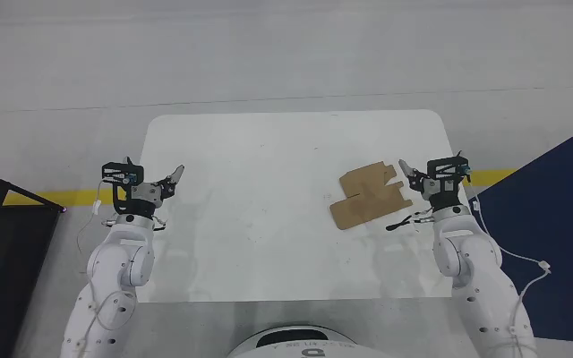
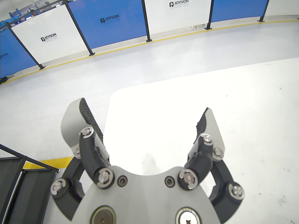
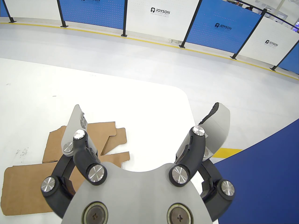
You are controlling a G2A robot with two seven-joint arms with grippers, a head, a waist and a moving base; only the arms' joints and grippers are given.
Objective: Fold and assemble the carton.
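Grey with black pads, your left gripper (image 2: 144, 108) hangs over the left edge of the table (image 1: 269, 179), fingers spread wide with nothing between them. The carton (image 1: 367, 197) lies well apart from it, across the table. It is a flat brown cardboard blank, unfolded, with notched flaps, and its long axis slants from the right gripper (image 3: 147, 108) toward the table's middle. The right fingers, likewise spread, stand just beside its flapped end, so judge this arm the nearer.
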